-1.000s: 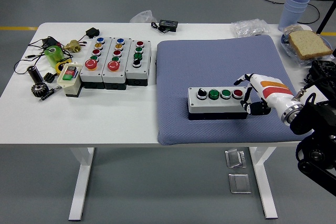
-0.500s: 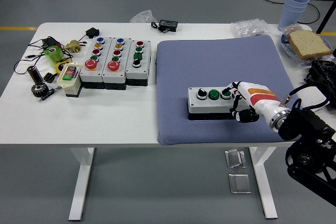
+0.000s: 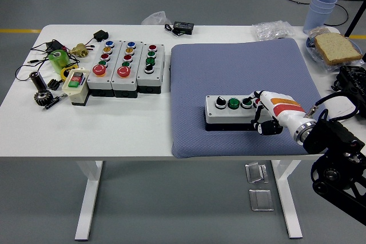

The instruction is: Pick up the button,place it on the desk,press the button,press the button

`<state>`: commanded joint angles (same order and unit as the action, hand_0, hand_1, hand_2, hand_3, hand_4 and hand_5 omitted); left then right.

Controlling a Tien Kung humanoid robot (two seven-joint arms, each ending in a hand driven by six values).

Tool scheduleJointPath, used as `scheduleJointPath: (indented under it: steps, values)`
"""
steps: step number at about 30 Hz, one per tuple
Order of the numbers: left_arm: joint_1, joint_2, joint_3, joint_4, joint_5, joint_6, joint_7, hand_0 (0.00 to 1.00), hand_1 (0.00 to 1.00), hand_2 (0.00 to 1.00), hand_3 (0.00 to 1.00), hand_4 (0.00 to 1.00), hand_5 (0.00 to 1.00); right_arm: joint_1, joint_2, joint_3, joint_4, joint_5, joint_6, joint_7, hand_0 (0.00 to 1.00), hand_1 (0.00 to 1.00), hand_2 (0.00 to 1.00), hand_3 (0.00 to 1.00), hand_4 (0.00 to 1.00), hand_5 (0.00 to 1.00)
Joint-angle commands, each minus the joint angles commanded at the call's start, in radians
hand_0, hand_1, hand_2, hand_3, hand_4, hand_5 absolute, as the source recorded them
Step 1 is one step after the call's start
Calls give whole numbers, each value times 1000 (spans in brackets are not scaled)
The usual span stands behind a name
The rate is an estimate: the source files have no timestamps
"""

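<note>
A grey button box (image 3: 229, 112) lies on the blue mat (image 3: 240, 61), near the mat's front edge. On its top I see a black-and-white knob (image 3: 220, 103), a green button (image 3: 233, 104) and another green button (image 3: 246, 103). My right hand (image 3: 262, 112), white with orange stripes, lies over the box's right end and hides the red button there. Its fingers are curled against the box's top and front, and it grasps nothing. The left arm does not show.
Three larger button boxes (image 3: 123, 67) stand side by side at the left, with a small green-and-red switch box (image 3: 76, 84), a green roll (image 3: 57, 60) and a gear (image 3: 41, 96) beside them. Blue cups (image 3: 323, 7), bread (image 3: 336, 47) and a plastic bag (image 3: 271, 30) sit at the back right.
My right hand has moved left from beside the box onto its right end, covering the red button. Over the last half second it has barely shifted.
</note>
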<state>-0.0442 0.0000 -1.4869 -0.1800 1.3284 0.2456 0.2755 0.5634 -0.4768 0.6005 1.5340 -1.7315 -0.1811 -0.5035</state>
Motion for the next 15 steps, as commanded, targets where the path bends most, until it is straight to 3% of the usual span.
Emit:
scheduleJointPath:
  steps: [9,15]
  values:
    - [0,0,4,0,-5,0,-2,540,419,422,417,259,459,-2,8,-12,-32,9,5,-2,139,2,194,696,515,2]
    - [0,0,5,0,-8,0,-2,540,419,422,417,258,459,-11,-5,67,27,-26,-5,3,137,2,193,696,512,2]
